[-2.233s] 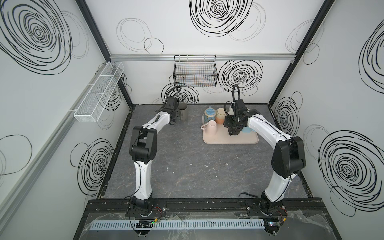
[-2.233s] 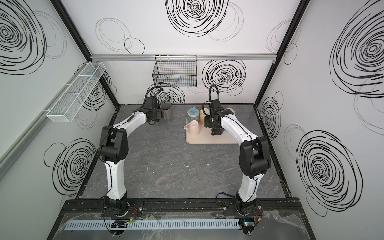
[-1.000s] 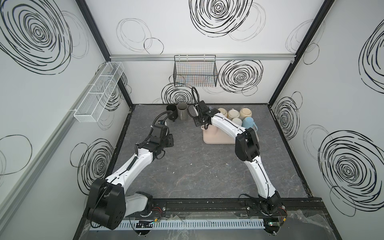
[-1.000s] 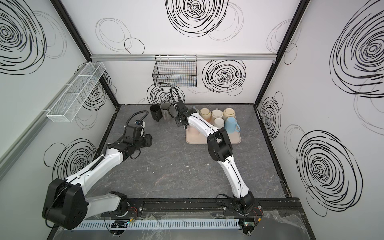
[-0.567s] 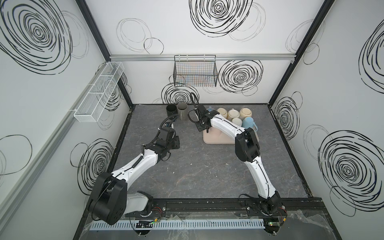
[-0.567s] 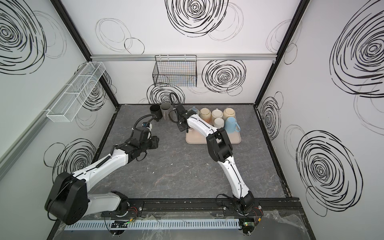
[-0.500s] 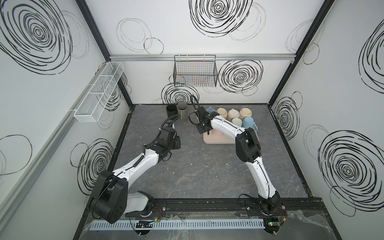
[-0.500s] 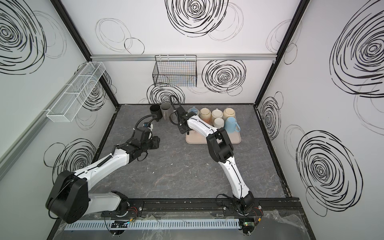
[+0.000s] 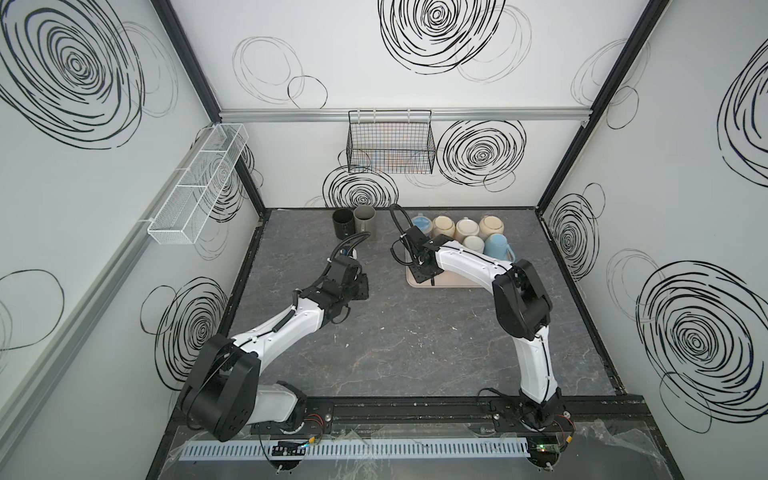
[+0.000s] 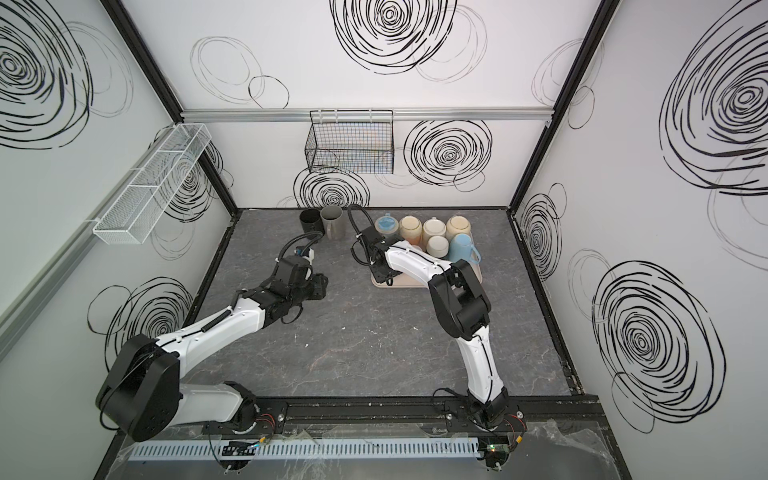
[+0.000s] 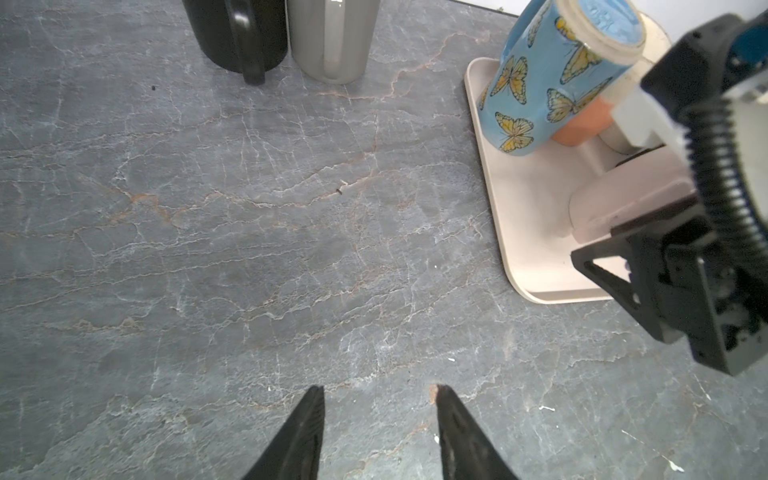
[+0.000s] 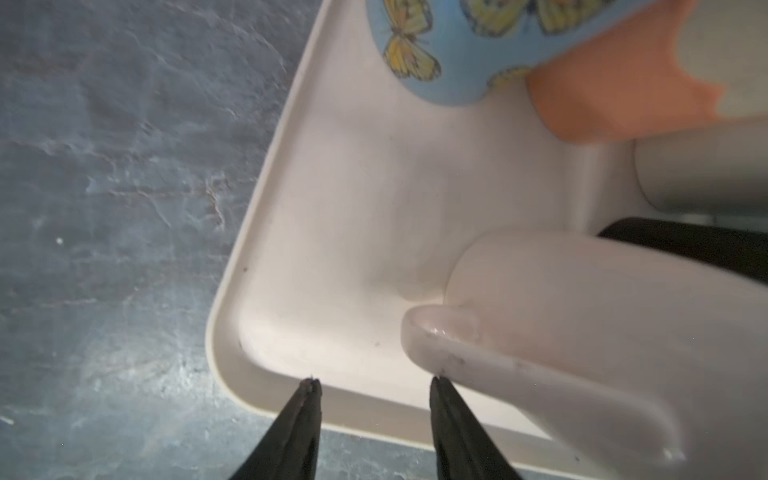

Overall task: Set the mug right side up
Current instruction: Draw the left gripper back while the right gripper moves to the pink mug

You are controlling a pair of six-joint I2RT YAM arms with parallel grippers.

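The bench [image 11: 249, 208] is showing a matt, stone-like grey surface with pale and rusty veins. The tray [image 12: 353, 208] is looking like smooth cream plastic with a soft sheen. The pale pink mug [image 12: 582, 340] is gleaming under a glossy glaze, its handle carrying small dark specks. The butterfly mug [image 11: 536, 79] is wearing a smooth printed glaze. The black mug [image 11: 220, 33] and grey mug [image 11: 332, 37] are catching glossy highlights. The jaws of the right gripper [image 12: 372, 379] are looking matt black.

Overhead stereo pair, close wrist cameras
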